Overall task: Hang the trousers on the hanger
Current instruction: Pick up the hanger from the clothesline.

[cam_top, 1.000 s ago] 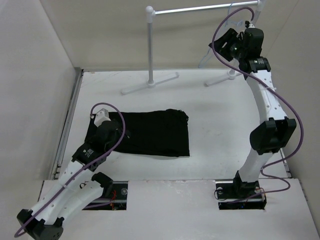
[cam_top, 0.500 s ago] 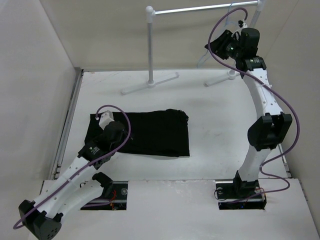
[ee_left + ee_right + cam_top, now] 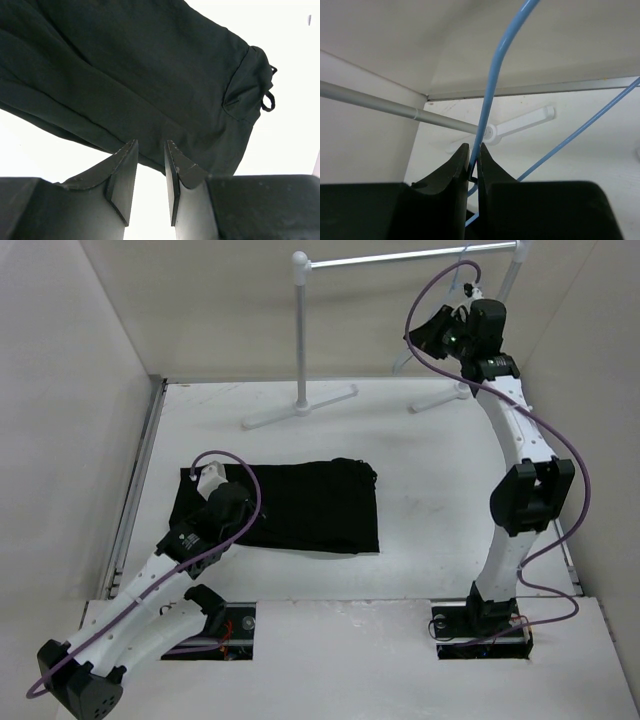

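Robot lab test cell: bare pale walls [image 3: 200, 310], white table [image 3: 430, 490], garment rack [image 3: 301, 340], left arm [image 3: 150, 585], right arm [image 3: 512, 430].

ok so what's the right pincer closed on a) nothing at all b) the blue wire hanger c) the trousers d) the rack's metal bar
b: in the right wrist view the right pincer is shut on the thin blue wire of the hanger, and the trousers lie flat far from it.
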You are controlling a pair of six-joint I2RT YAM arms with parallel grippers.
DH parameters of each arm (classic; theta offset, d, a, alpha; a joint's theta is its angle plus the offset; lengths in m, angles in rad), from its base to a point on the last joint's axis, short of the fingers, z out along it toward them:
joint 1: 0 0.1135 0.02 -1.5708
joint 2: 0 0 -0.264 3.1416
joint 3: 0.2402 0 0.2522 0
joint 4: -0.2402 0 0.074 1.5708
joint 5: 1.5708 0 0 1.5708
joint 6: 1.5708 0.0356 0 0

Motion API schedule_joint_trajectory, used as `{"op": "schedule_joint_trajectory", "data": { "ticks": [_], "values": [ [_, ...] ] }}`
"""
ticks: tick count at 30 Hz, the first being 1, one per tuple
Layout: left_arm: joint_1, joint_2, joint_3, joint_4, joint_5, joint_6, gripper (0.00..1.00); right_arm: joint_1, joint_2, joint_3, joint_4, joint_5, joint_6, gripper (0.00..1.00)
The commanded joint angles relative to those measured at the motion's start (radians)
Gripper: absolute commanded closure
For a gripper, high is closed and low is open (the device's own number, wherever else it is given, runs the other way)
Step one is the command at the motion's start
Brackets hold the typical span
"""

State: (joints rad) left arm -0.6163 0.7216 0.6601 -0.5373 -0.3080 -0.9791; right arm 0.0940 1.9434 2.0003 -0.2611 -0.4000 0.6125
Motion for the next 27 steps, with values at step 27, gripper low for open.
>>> {"op": "schedule_joint_trajectory", "data": {
  "ticks": [27],
  "values": [
    [-0.085,0.395,0.596,0.194,0.17,0.25,0.58,0.199,-0.651,-0.605,-0.049,0.116,-0.183,0.93]
  ]
}}
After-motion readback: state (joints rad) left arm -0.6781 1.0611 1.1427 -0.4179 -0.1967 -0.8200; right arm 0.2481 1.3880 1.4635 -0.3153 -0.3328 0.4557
